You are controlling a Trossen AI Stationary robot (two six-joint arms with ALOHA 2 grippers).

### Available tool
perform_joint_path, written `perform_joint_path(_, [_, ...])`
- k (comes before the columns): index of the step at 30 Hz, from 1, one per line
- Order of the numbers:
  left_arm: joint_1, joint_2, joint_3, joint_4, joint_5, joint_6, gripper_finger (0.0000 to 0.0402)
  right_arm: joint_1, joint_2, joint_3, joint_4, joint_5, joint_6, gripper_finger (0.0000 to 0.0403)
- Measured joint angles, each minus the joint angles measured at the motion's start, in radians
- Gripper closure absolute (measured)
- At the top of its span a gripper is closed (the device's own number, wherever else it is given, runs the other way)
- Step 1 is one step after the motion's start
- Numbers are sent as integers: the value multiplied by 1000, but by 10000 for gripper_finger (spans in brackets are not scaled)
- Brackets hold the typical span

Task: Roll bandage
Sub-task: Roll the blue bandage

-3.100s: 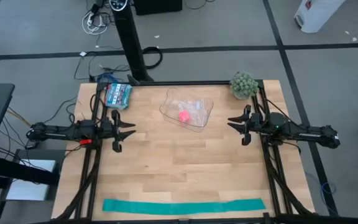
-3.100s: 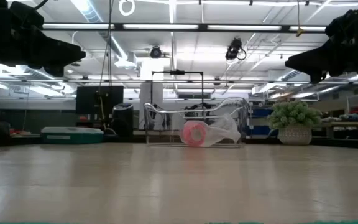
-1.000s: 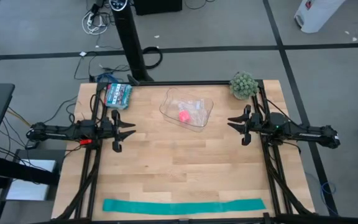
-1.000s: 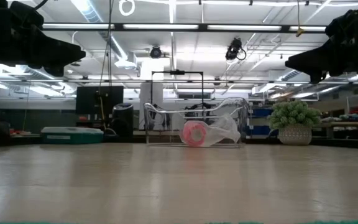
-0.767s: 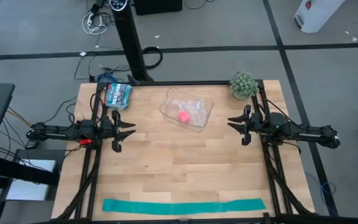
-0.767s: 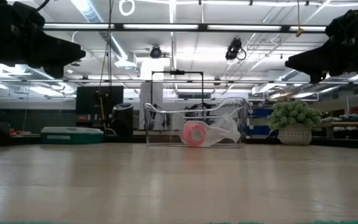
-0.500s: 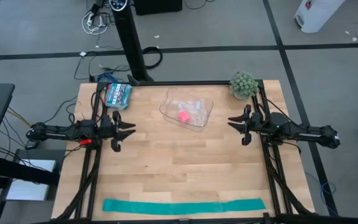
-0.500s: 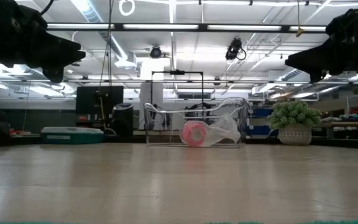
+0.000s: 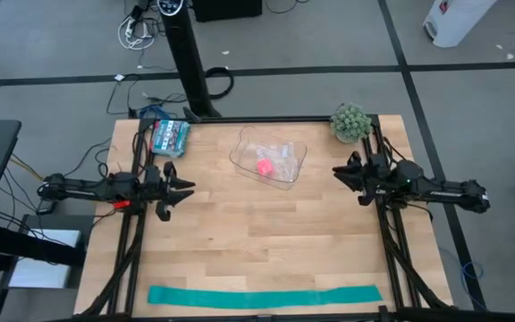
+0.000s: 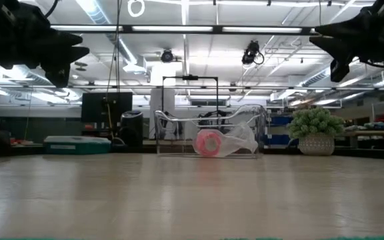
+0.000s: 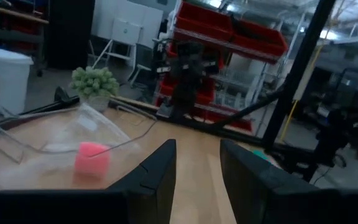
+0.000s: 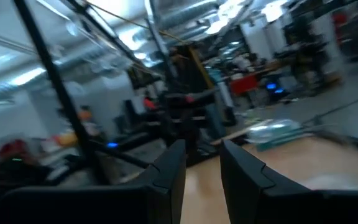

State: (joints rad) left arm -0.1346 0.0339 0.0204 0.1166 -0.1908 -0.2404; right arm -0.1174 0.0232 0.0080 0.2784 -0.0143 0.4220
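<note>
Centrally, toward the table's [image 9: 240, 233] far edge, a clear plastic container [image 9: 269, 156] holds a small pink roll [image 9: 264, 166] amid crumpled clear film — nothing else shows inside it. Both arms reach in level from the table's sides: the left gripper [image 9: 184, 187] hangs above the left part of the table, fingers parted, and the right gripper [image 9: 340, 173] hangs near the small potted plant [image 9: 350, 121], fingers likewise apart. Well away from both, the bandage [image 9: 265, 295] lies as a long flat teal strip along the near edge.
</note>
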Motion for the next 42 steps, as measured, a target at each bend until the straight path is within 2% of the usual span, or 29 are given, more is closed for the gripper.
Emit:
perform_joint_path(6, [-49, 137, 99, 6, -66, 105, 270, 51, 116, 31, 52, -13, 47, 309])
perform_joint_path(13, [-93, 374, 232, -8, -104, 161, 270, 170, 370, 102, 210, 7, 11, 309])
perform_joint_path(17, [-131, 507, 311, -52, -115, 182, 270, 248, 549, 201, 227, 43, -87, 309])
perform_joint_path(22, [-199, 657, 400, -72, -181, 232, 270, 327, 764, 352, 233, 46, -198, 309])
perform_joint_path(28, [-304, 772, 479, -70, -270, 263, 270, 364, 978, 496, 230, 47, -252, 309])
perform_joint_path(33, [-410, 830, 520, -72, -380, 264, 270, 363, 1117, 611, 204, 73, -267, 309])
perform_joint_path(38, [-514, 890, 531, -94, -511, 220, 270, 361, 1243, 774, -16, 138, -283, 309])
perform_joint_path(42, [-576, 930, 531, -95, -552, 157, 270, 366, 1313, 875, -62, 130, -304, 309])
